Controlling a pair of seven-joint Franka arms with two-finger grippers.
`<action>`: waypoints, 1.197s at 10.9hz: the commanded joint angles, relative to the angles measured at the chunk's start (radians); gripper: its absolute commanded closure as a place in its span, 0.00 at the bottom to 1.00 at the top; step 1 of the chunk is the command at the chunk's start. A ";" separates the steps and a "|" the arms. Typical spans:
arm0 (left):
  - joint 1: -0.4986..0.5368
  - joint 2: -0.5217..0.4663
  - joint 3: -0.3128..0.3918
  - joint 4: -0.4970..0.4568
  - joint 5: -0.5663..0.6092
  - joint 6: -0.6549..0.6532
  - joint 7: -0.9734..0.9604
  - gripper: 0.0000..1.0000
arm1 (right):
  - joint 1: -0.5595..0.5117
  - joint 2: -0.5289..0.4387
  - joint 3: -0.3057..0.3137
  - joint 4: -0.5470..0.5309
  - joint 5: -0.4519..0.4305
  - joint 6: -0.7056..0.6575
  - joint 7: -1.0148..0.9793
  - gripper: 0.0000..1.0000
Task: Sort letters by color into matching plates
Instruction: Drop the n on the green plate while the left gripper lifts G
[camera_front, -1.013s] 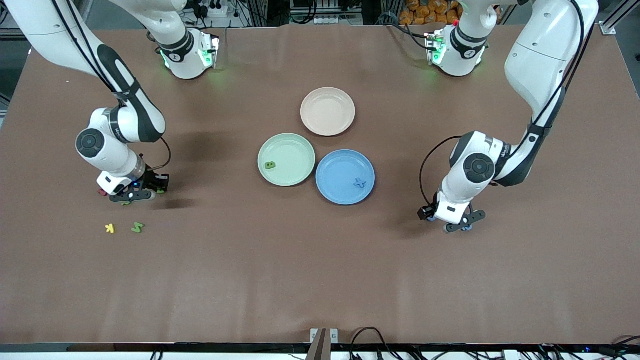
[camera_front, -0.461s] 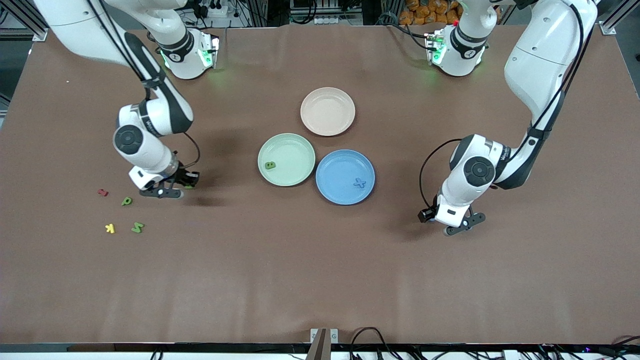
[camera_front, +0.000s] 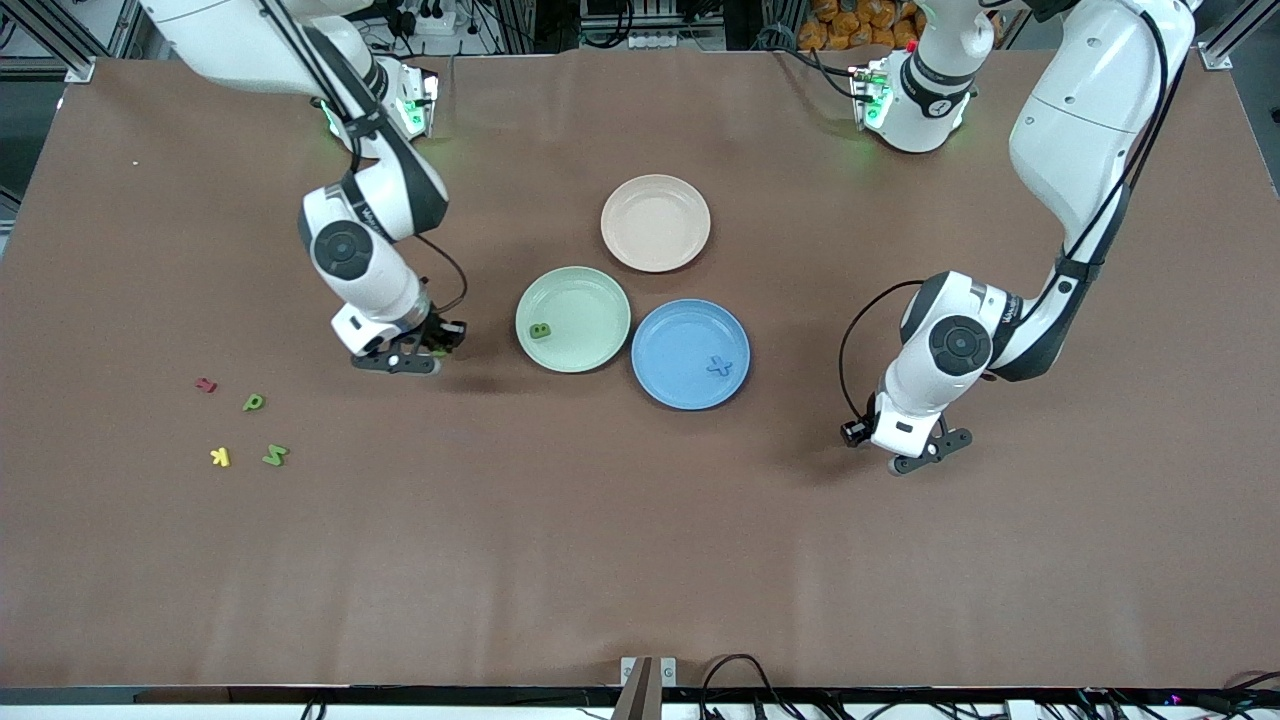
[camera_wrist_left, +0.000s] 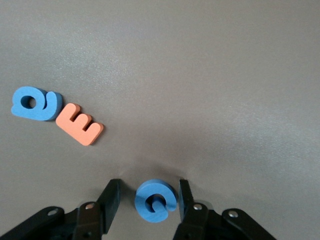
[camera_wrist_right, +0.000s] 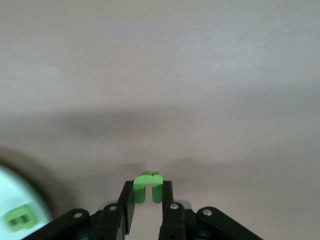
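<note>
Here the right gripper (camera_front: 412, 362), clamped on a small green foam letter (camera_wrist_right: 148, 187), hangs beside the pale mint-green plate (camera_front: 573, 319), which lies toward the table's middle. The left gripper (camera_wrist_left: 148, 202), fingers apart, straddles a flat blue foam letter (camera_wrist_left: 155, 200) on the brown table (camera_front: 640, 560).

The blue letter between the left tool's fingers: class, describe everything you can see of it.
The blue letter is a small, flat, foam-looking piece, bright blue, rounded like a C or G with a curled inner notch. It lies flat on the brown table, between the two black fingers of the left tool, whose jaws stand close at either side; whether they already touch it cannot be told. Apart from it on the table lie another blue letter and an orange E, which touch each other.
</note>
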 joint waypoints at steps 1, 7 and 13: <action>0.002 0.016 -0.002 0.018 0.020 0.006 -0.002 0.75 | 0.153 -0.013 -0.002 0.036 0.077 -0.023 0.127 0.83; 0.001 -0.007 -0.007 0.021 0.006 0.001 -0.021 1.00 | 0.302 0.096 -0.002 0.155 0.077 -0.025 0.314 0.83; -0.010 -0.030 -0.070 0.064 -0.036 -0.077 -0.094 1.00 | 0.318 0.105 -0.003 0.184 0.068 -0.075 0.330 0.00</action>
